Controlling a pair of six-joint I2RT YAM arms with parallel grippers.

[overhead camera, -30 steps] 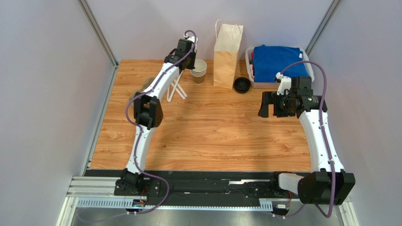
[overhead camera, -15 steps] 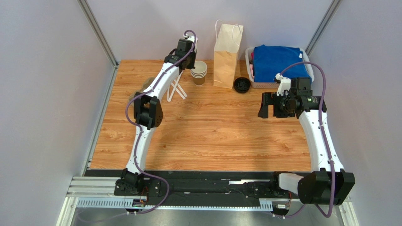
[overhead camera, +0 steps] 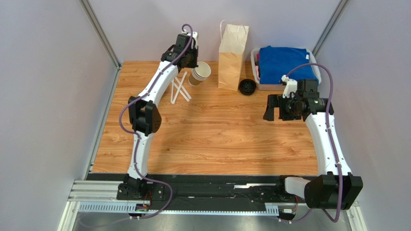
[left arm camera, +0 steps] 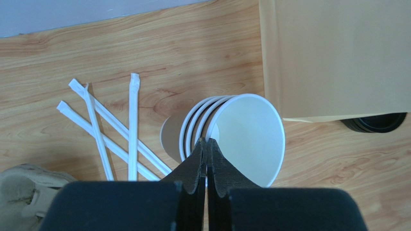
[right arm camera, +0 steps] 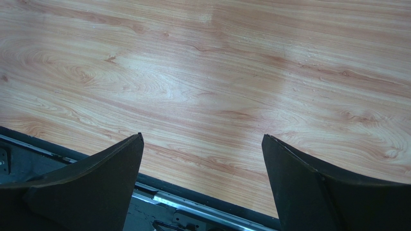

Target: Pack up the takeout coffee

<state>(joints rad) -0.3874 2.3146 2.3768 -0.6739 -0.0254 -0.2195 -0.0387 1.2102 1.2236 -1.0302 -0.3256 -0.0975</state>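
Clamping the top cup [left arm camera: 251,134] by its rim, left pincer [left arm camera: 207,149] holds the stack [left arm camera: 171,137] tilted toward the paper bag [left arm camera: 333,57]; right pincer [right arm camera: 202,159] open.

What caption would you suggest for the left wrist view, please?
Left gripper pinching the rim of a tilted cup stack, wrapped straws beside it, paper bag behind.

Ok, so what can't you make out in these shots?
Bag inside: top view, its own walls hide it.
Lids: top view too small to count; left wrist, bag covers most.
Number of cups: left wrist, nested, fingers cover the near rims.
Beige lump: left wrist, cut off by the edge.
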